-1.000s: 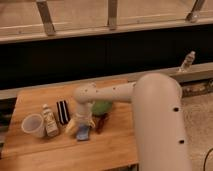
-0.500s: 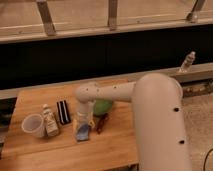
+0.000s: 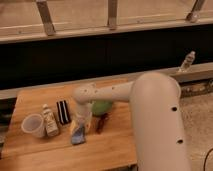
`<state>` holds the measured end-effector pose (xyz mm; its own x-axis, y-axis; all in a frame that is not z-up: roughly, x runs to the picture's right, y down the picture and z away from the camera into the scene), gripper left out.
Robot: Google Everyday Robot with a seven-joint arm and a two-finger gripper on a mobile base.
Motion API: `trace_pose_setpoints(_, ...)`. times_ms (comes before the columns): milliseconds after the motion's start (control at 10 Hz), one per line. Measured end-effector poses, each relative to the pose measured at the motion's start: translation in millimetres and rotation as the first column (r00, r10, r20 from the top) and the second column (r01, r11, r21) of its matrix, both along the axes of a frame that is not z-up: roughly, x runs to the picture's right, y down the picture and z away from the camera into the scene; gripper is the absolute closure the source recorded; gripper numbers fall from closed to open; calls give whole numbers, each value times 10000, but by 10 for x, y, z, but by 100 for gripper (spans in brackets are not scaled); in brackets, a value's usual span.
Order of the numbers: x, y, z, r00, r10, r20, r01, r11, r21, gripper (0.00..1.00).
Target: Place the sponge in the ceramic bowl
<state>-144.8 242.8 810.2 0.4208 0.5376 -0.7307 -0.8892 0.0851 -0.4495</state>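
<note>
The light-blue sponge (image 3: 77, 136) lies on the wooden table (image 3: 35, 152), left of centre near the front. My gripper (image 3: 80, 126) points down at the sponge's upper end and is shut on it; the sponge still rests on the wood. The green ceramic bowl (image 3: 102, 107) sits just right of and behind the gripper, and my white arm hides part of its rim.
A white plastic cup (image 3: 32, 125) stands at the left with a small bottle (image 3: 50, 122) beside it. Behind the sponge is a black block with white stripes (image 3: 62, 111). A dark reddish object (image 3: 101, 122) lies in front of the bowl. Another bottle (image 3: 186, 61) stands on the far right ledge.
The gripper's fingers have closed on the sponge. The arm has barely moved and the other things stay where they were.
</note>
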Motion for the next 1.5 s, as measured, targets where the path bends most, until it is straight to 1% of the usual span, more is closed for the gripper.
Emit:
trace_pose_setpoints(100, -12, 1, -15, 10000, 41, 45, -42, 9999, 91, 100)
trace_pose_setpoints(200, -4, -69, -67, 9997, 202, 141, -206, 9993, 312, 100)
trace_pose_setpoints(400, 3, -273, -272, 9980, 451, 448, -487, 9954, 829, 100)
trace_pose_setpoints(500, 24, -435, -420, 9965, 569, 604, -637, 9911, 1167, 100)
trace_pose_setpoints(700, 43, -819, -760, 9939, 654, 884, -812, 9786, 1891, 100)
trace_pose_setpoints(800, 67, -1078, -941, 9932, 616, 987, -830, 9694, 2309, 100)
trace_pose_setpoints(900, 101, -1318, -1083, 9931, 544, 1043, -805, 9608, 2652, 100)
trace_pose_setpoints(1000, 146, -1568, -1188, 9930, 460, 1086, -763, 9527, 2942, 100)
trace_pose_setpoints(1100, 200, -1760, -1229, 9931, 380, 1113, -712, 9474, 3122, 100)
trace_pose_setpoints(1200, 331, -2076, -1241, 9930, 274, 1147, -647, 9399, 3353, 100)
trace_pose_setpoints(1300, 394, -2210, -1254, 9930, 232, 1159, -622, 9363, 3455, 100)
trace_pose_setpoints(1400, 414, -2257, -1257, 9929, 213, 1167, -610, 9353, 3487, 100)
trace_pose_setpoints(1500, 405, -2259, -1258, 9928, 197, 1179, -600, 9353, 3487, 100)
